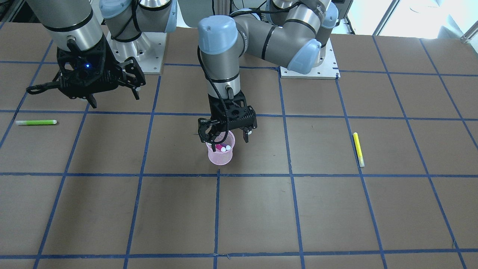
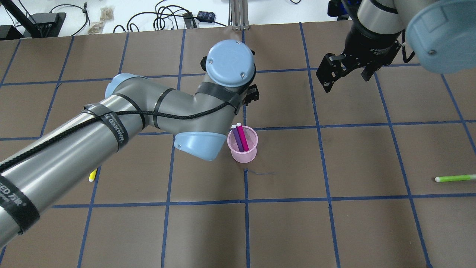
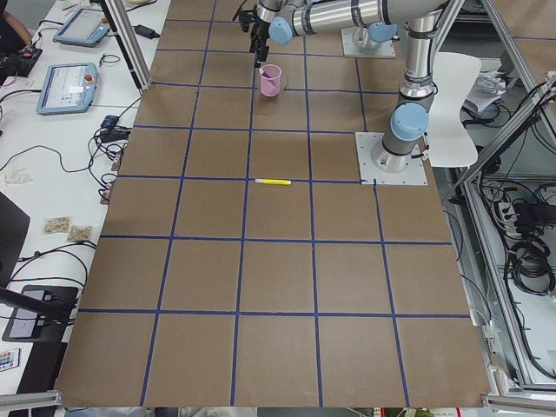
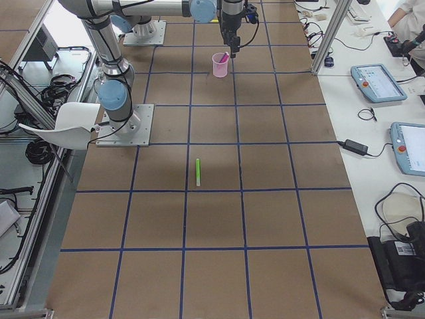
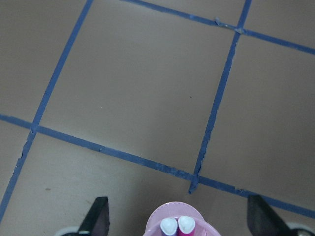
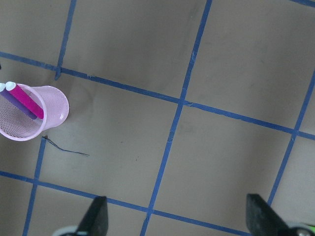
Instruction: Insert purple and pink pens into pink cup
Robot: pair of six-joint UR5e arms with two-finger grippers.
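The pink mesh cup [image 1: 221,156] stands upright near the table's middle, also in the overhead view [image 2: 248,153]. A purple pen [image 2: 237,139] and a pink pen [image 2: 243,137] lean side by side inside it, white caps up. My left gripper [image 1: 225,136] hangs open and empty just above the cup's rim. In the left wrist view its fingers [image 5: 96,219] are spread wide to either side of the cup [image 5: 157,227]. My right gripper [image 1: 114,98] is open and empty, raised well away from the cup [image 6: 55,104], also seen in the overhead view [image 2: 346,82].
A green pen [image 1: 36,122] lies on the brown table on my right side, also in the overhead view [image 2: 455,178]. A yellow pen [image 1: 358,148] lies on my left side, partly hidden under my left arm in the overhead view [image 2: 92,175].
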